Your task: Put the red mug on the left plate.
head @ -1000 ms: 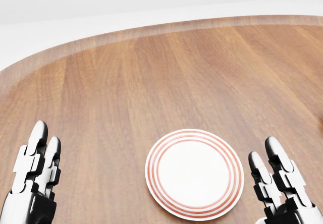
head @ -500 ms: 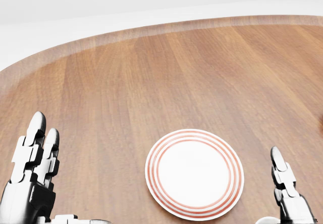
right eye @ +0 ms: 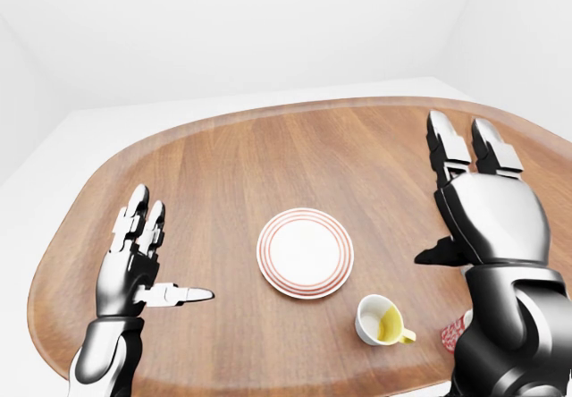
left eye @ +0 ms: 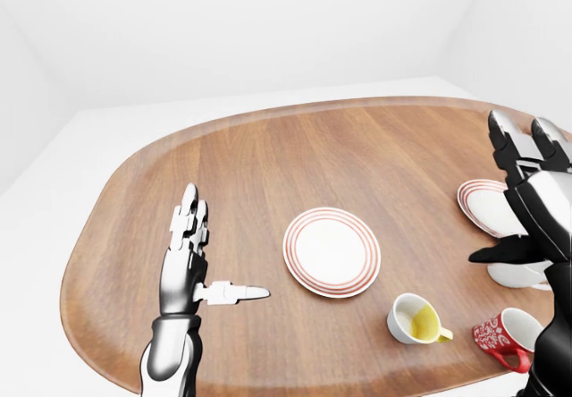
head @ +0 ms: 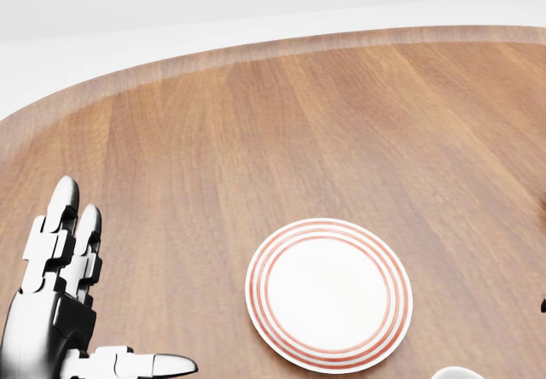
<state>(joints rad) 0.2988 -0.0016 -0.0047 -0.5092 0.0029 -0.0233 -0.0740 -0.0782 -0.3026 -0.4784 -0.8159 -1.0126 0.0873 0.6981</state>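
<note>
The red mug (left eye: 503, 337) with a white pattern stands near the table's bottom right edge in the left-eye view, handle toward the bottom. The left plate (left eye: 332, 251), white with red rings, lies at the middle of the table and also shows in the head view (head: 329, 294). My right hand (left eye: 502, 191) is open, raised above the table's right side, well above the red mug and apart from it. My left hand (left eye: 211, 254) is open, thumb spread, left of the plate. In the right-eye view my right arm hides most of the red mug (right eye: 452, 334).
A white mug (left eye: 416, 318) with a yellow inside stands between the left plate and the red mug. A second ringed plate (left eye: 483, 205) lies at the right, partly behind my right hand. A white cup (left eye: 517, 274) shows below that hand. The oval wooden table (left eye: 268, 156) has a raised rim.
In the head view my right hand has left the picture at the lower right. My left hand has spread its thumb out to the right. The plate and the camera have not moved.
</note>
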